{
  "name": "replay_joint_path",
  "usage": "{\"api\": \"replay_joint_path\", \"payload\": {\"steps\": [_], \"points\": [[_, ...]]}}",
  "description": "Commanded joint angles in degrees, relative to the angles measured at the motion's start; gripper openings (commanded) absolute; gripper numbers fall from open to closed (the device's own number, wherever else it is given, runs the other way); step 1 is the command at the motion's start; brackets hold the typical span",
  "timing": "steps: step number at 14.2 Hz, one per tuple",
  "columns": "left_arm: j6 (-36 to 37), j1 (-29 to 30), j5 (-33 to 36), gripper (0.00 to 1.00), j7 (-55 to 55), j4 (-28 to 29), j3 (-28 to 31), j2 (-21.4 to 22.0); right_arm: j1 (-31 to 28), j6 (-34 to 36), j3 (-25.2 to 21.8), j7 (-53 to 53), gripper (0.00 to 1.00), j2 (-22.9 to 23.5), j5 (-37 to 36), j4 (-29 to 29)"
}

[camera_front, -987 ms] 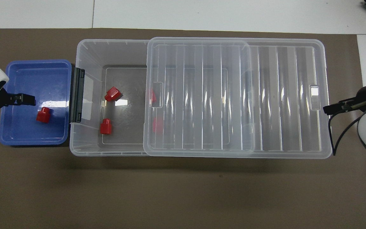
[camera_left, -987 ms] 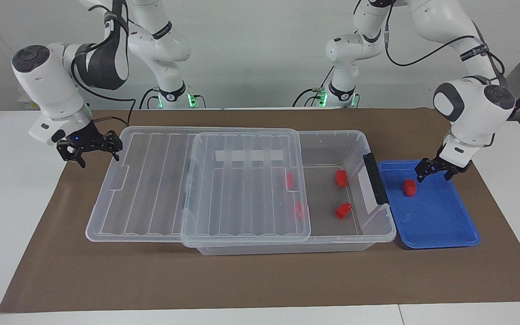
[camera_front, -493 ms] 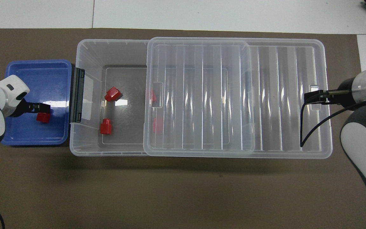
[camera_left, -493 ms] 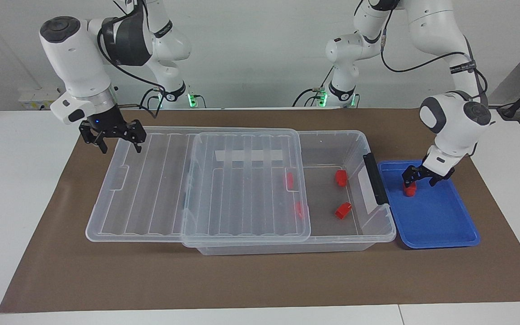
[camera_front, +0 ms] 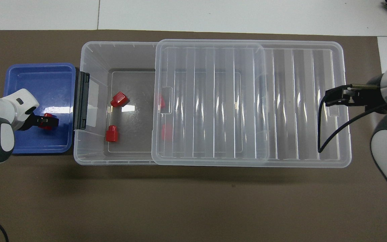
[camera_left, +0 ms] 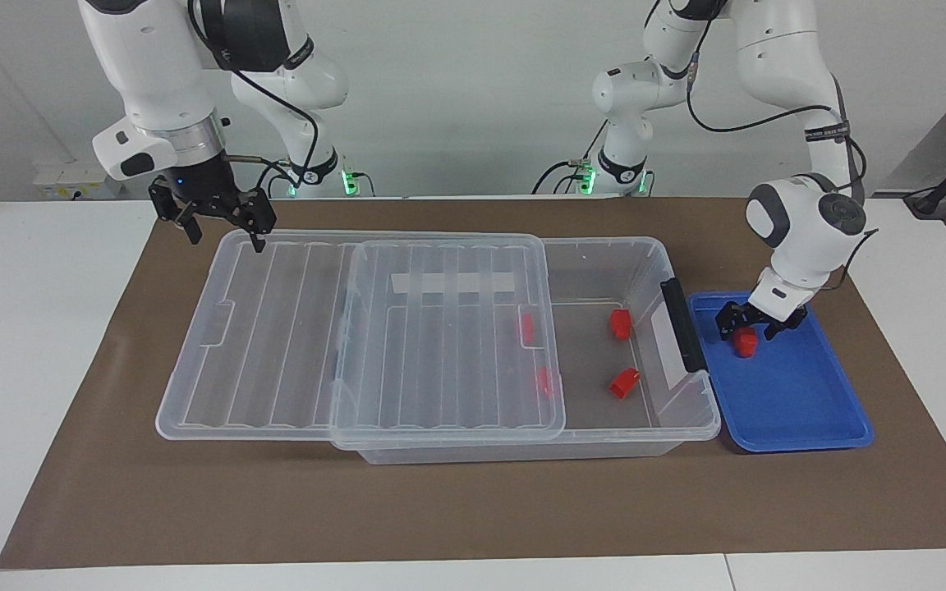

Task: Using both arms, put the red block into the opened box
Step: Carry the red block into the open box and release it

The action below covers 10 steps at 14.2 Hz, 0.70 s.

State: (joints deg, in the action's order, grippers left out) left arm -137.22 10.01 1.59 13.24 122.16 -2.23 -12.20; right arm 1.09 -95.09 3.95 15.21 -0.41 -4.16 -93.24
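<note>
**Last block still in the tray, four already in the box**

You have four red blocks lying in the box (camera_left: 691, 414), two in the uncovered end and two seen through the lid (camera_left: 292, 328), which is slid toward the right arm's end and leaves the box open by the black latch (camera_left: 682, 324). The fifth red block (camera_left: 743, 341) sits in the blue tray (camera_left: 801, 410), just beside the latch end. Your left gripper (camera_left: 748, 327) is down over it with its fingers apart, one on each side, not yet clamped. Your right gripper (camera_left: 222, 234) hangs over the middle of the lid's end edge, fingers apart and empty. By my reading you have yet to grip, lift, carry and drop.
</note>
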Motion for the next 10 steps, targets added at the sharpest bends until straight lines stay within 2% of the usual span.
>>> {"api": "replay_joint_path", "payload": {"steps": [1,2,3,6,7,8,10], "points": [[-1.29,-0.08,0.87,0.44,1.0,1.24,0.21,0.68,-0.47,2.88,0.1,1.31,1.0,1.64,0.02,2.8],[-1.03,0.1,0.87,0.04,1.09,1.24,0.21,0.77,-0.65,3.06,0.1,1.31,1.0,1.46,0.11,2.72],[-0.68,0.19,0.87,0.0,1.0,1.24,0.21,0.77,-0.74,3.32,0.01,1.22,1.0,1.29,0.11,2.45],[0.46,0.36,0.87,0.0,0.65,0.72,0.21,0.77,-1.44,3.06,-0.08,0.87,1.0,0.85,0.37,1.22],[2.81,0.36,0.7,0.0,0.39,-0.42,0.21,0.86,-1.53,2.98,-0.17,0.78,1.0,0.85,0.38,1.22],[7.62,0.36,0.35,0.0,0.3,-3.56,0.21,1.03,-1.79,3.24,-0.34,0.61,1.0,0.85,0.38,1.22],[22.8,0.36,-1.14,0.0,-1.36,-14.52,0.12,0.95,-2.23,3.24,-0.34,0.61,1.0,0.76,0.9,1.13]]}}
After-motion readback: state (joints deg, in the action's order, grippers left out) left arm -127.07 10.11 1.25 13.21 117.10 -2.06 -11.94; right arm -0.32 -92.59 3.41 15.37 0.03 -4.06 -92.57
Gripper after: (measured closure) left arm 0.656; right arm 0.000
